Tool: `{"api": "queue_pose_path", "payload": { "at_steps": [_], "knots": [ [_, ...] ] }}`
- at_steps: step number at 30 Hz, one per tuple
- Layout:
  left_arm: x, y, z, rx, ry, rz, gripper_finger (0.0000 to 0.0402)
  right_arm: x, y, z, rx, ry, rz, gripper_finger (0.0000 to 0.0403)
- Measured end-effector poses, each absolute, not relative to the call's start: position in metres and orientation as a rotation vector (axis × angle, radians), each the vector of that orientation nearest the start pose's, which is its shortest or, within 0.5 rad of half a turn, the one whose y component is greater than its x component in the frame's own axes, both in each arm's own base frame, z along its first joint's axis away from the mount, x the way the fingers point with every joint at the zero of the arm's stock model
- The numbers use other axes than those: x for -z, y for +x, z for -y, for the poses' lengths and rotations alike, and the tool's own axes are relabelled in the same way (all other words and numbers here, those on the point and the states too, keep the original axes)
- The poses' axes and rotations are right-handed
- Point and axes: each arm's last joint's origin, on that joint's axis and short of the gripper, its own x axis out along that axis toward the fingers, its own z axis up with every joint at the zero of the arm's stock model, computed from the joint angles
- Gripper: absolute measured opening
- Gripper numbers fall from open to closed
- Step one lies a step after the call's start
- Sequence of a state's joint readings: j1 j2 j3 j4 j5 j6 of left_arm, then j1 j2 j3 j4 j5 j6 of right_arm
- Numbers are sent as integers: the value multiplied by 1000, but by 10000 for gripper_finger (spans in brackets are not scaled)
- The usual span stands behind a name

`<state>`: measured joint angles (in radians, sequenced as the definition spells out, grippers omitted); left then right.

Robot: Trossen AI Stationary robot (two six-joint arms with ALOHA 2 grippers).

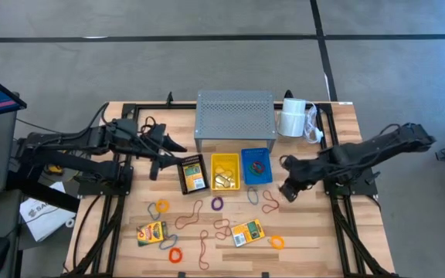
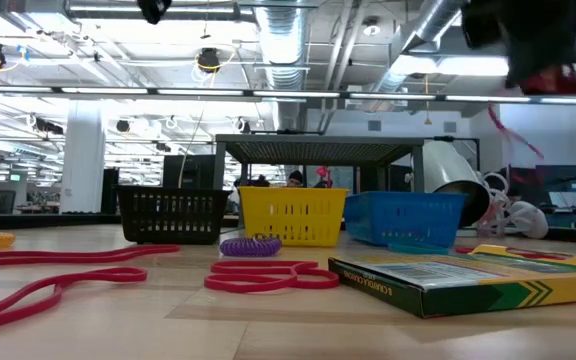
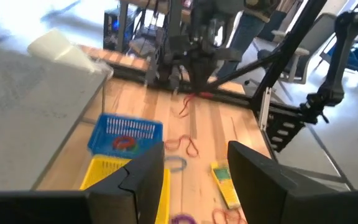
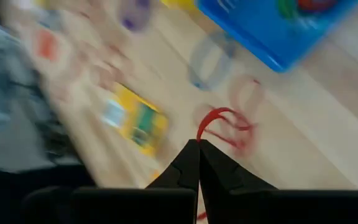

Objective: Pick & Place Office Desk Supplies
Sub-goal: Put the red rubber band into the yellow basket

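My right gripper (image 4: 197,144) is shut on a red rubber band (image 4: 219,118) and is raised over the table's right part, next to the blue basket (image 1: 256,166). My left gripper (image 3: 194,155) stands open and empty above the table's left part, by the black basket (image 1: 192,173), which has a crayon box in it. Two more crayon boxes (image 1: 151,232) (image 1: 247,232) lie flat on the near part of the table. Several rubber bands (image 1: 199,212) in different colours lie around them. My right gripper pinches the red rubber band between its two fingertips, at one point of the loop (image 4: 201,134). The fingers slant downward. The rest of the band dangles slack below the gripper (image 2: 513,130), clear of the table.
A yellow basket (image 1: 225,170) stands between the black and blue ones. Behind them are the grey perforated riser (image 1: 235,116) and a white roll (image 1: 292,117). The blue basket holds a few bands. A black frame runs along the table's edges.
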<state>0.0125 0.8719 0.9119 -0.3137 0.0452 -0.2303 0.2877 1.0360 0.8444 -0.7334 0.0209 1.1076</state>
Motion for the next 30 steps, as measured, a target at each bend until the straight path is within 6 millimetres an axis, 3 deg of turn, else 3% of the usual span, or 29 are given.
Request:
{"api": "queue_pose_path", "payload": {
  "at_steps": [7, 13, 18, 30],
  "knots": [
    [-336, 216, -1, 6, -195, -312, 172, -294, 205, -48, 160, 929, -597, 0],
    [-325, 230, -1, 14, -198, -351, 172, -300, 227, -36, 144, 932, -454, 0],
    [-327, 228, -1, 15, -201, -344, 172, -292, 253, -27, 159, 888, -510, 0],
    [-346, 205, -1, 22, -207, -254, 172, -273, 339, -9, 151, 785, -657, 0]
  ]
}}
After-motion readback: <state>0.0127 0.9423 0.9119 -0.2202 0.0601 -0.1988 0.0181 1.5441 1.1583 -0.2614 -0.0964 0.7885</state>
